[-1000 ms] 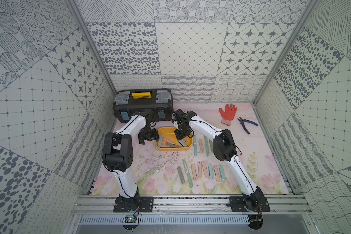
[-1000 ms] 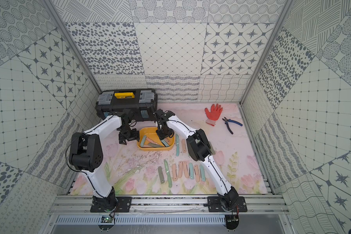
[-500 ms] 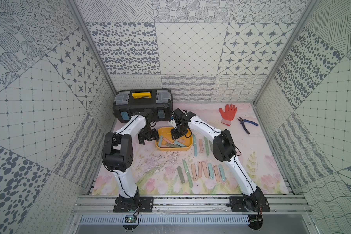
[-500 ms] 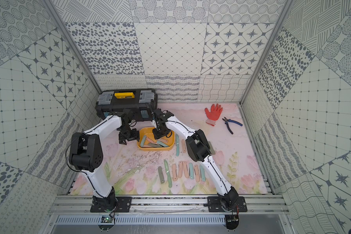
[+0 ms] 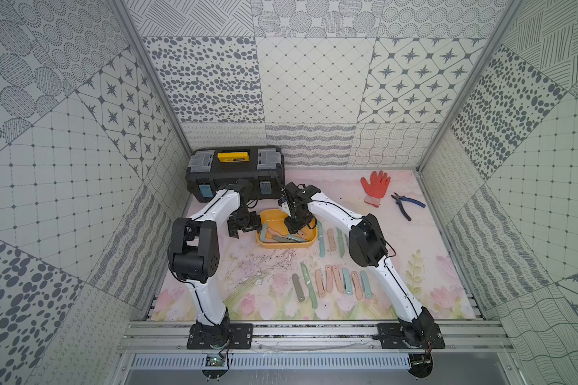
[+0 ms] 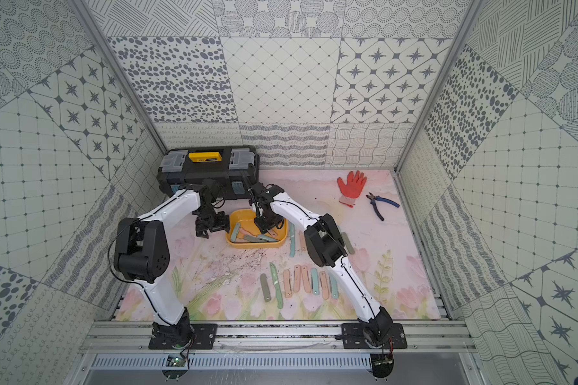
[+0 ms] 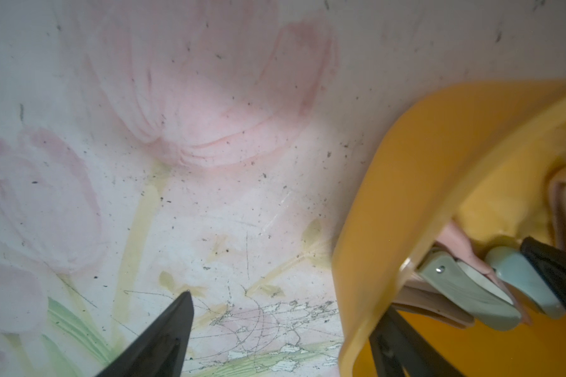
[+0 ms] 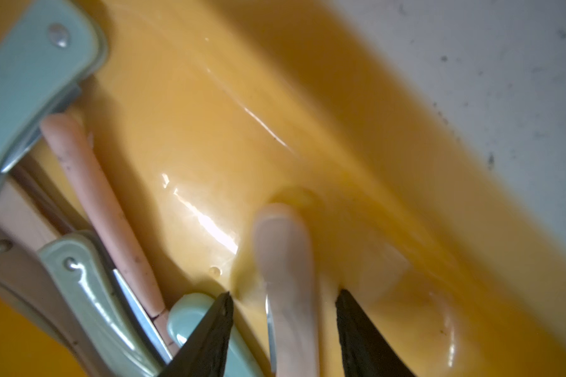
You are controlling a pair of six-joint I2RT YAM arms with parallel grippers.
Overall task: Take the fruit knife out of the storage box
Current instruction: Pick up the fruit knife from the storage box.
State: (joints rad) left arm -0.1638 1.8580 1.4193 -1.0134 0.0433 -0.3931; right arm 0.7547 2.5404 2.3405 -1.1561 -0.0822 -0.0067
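The yellow storage box (image 5: 282,245) (image 6: 255,245) sits left of centre on the mat and holds several folded fruit knives in pale green, pink and beige. My right gripper (image 5: 294,227) (image 8: 283,292) reaches down into the box and is open. A blurred pinkish fruit knife (image 8: 285,248) lies between its fingers with a gap on each side. My left gripper (image 5: 242,227) (image 7: 286,303) is open and straddles the box's left wall (image 7: 373,235), one finger on the mat and one inside. More knives (image 7: 468,290) lie just inside that wall.
A black toolbox (image 5: 234,173) with a yellow handle stands right behind the box and both wrists. Several knives lie in a row (image 5: 331,283) on the near mat, and more (image 5: 330,240) lie right of the box. A red glove (image 5: 376,186) and pliers (image 5: 407,206) are at the back right.
My right gripper has shifted slightly left inside the box and its jaws have spread wider. The left arm has not moved.
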